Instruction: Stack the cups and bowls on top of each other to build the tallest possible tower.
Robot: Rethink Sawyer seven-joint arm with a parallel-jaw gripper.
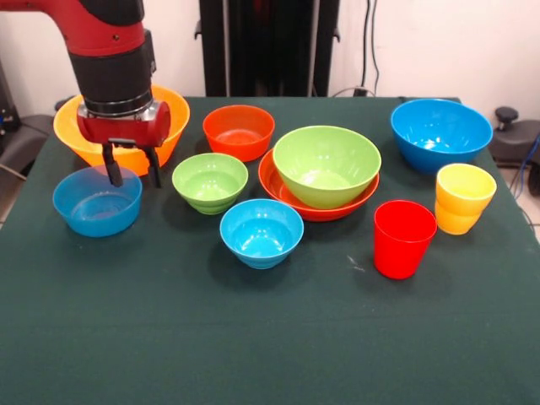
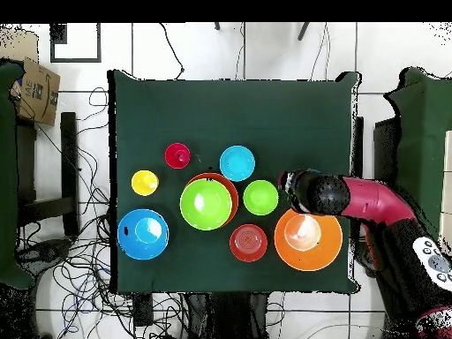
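My gripper (image 1: 132, 171) stands open with nothing between its fingers, just above the right rim of a translucent blue bowl (image 1: 97, 202) and in front of a large orange bowl (image 1: 126, 156). A big green bowl (image 1: 326, 164) sits nested in a shallow red-orange bowl (image 1: 314, 207) at mid-table. Standing alone are a small green bowl (image 1: 209, 181), a small blue bowl (image 1: 261, 232), a small red-orange bowl (image 1: 239, 131) and a large blue bowl (image 1: 440, 133). The red cup (image 1: 403, 238) and yellow cup (image 1: 462, 198) stand upright on the right. In the overhead view the arm (image 2: 322, 194) hides the translucent blue bowl.
The dark green table cloth (image 1: 253, 337) has its open stretch along the near edge in the front view. Black chairs and cables lie beyond the table sides. A cardboard box (image 2: 31, 88) sits off the table in the overhead view.
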